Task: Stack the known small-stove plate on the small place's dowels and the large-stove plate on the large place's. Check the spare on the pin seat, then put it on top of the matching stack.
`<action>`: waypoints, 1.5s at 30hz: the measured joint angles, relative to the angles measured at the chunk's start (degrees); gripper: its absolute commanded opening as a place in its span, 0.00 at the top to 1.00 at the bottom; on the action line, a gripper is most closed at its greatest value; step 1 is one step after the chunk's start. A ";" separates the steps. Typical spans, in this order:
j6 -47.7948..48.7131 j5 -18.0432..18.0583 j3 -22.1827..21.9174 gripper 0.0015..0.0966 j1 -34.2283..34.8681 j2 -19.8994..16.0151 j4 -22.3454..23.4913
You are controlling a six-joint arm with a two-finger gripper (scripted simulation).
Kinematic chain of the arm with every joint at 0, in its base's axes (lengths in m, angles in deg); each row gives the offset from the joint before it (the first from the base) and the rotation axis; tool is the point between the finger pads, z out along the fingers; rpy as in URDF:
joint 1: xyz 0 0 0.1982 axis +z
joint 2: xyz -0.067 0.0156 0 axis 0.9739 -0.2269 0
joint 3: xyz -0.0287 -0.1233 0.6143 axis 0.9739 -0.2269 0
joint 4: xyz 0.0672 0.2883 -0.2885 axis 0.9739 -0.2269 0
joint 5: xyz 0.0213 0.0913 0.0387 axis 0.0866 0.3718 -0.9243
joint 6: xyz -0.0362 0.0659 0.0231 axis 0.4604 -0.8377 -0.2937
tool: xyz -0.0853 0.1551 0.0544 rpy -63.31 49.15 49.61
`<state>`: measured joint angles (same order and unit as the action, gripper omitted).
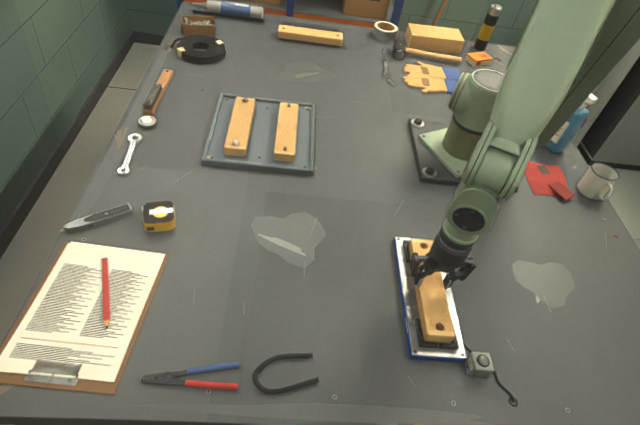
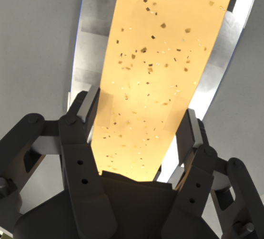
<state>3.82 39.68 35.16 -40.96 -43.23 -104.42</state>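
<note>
At the front right of the table, a metal pin seat (image 1: 430,301) with a blue edge carries the spare wooden plate (image 1: 430,292), lying flat along it. I grip this spare plate (image 2: 157,68) by its long sides in my gripper (image 1: 440,271), near the plate's far end. My gripper (image 2: 139,122) hides that end in the wrist camera. At mid-table a grey-blue tray (image 1: 260,134) holds two wooden plates side by side on its dowels, one on the left place (image 1: 240,126) and one on the right place (image 1: 286,131).
A small grey button box (image 1: 479,363) with a cable sits at the pin seat's near corner. My arm's base (image 1: 443,151) stands behind the seat. A red cloth (image 1: 547,180) and a mug (image 1: 597,181) lie to the right. Tools and a clipboard (image 1: 77,314) lie along the left side.
</note>
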 measured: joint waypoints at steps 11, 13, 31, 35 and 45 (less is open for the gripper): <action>0.00 0.00 0.02 0.64 0.00 0.02 0.00; 0.00 0.00 0.02 0.68 0.00 0.02 0.00; 0.00 0.00 0.04 0.93 0.00 0.05 -0.04; 0.00 0.00 0.11 0.93 0.00 0.15 -0.23; 0.00 0.00 0.62 0.93 0.00 0.93 -1.50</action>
<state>3.82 39.68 35.78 -40.96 -42.30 -105.92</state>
